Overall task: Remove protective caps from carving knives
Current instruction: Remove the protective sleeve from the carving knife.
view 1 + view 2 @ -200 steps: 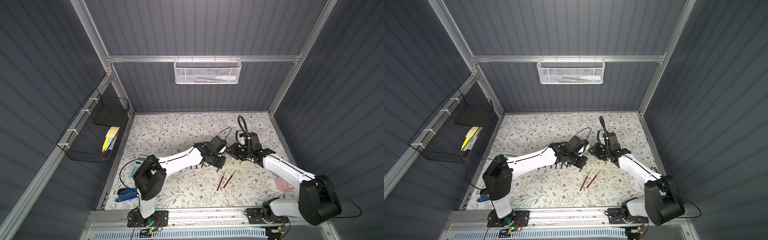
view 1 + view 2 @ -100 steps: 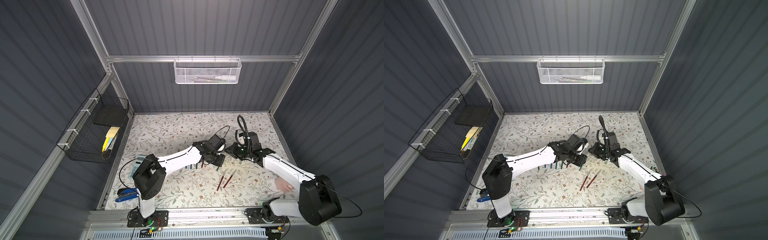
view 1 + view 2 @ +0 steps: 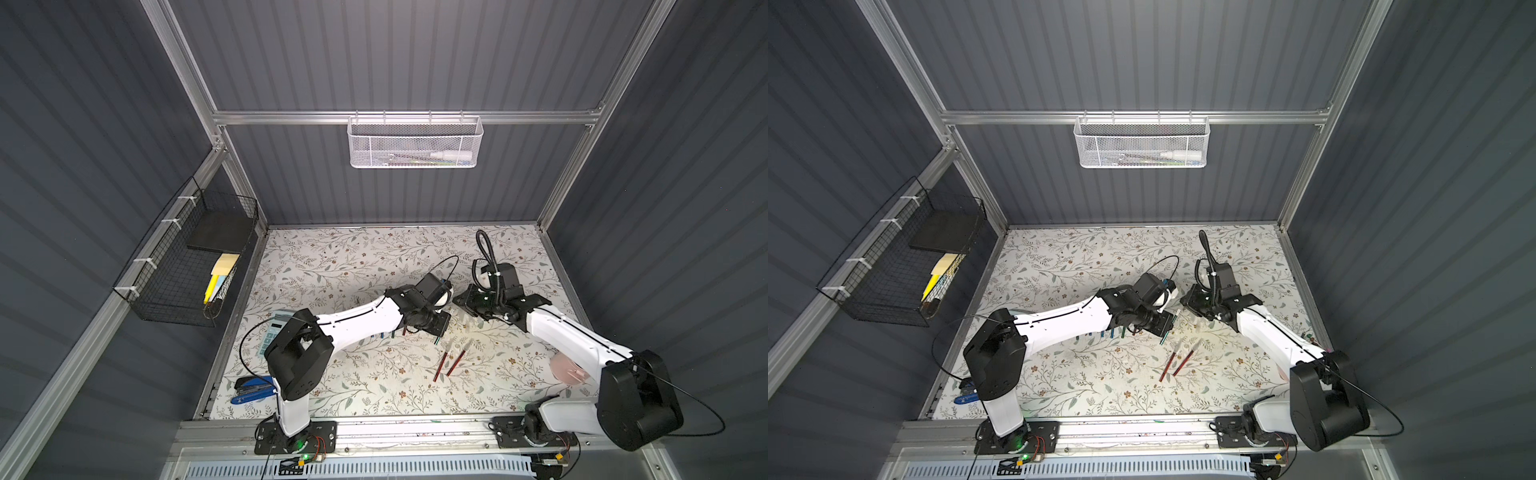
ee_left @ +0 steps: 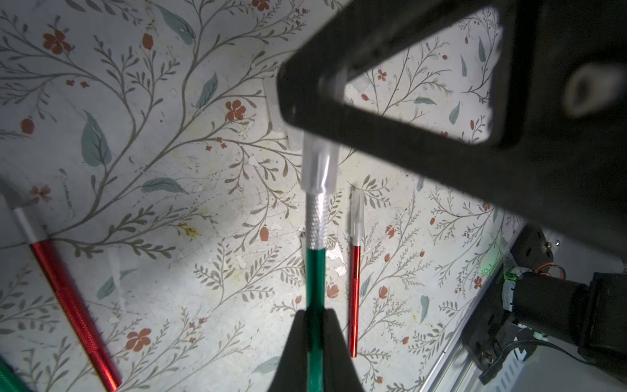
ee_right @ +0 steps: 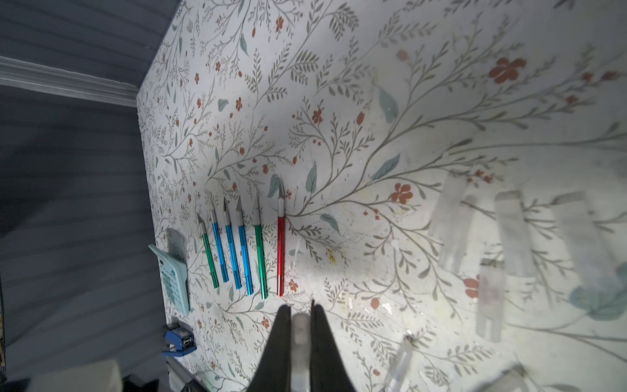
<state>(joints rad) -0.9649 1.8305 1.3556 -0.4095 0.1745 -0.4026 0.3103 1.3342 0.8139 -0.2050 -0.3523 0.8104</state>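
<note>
The left gripper (image 4: pixel 315 317) is clenched on the handle of the green carving knife (image 4: pixel 315 271), above the floral mat (image 4: pixel 163 176). The right gripper (image 5: pixel 300 317) pinches its clear protective cap (image 4: pixel 319 166). The pull should go straight along the knife, without bending, while the left holds firm.
</note>
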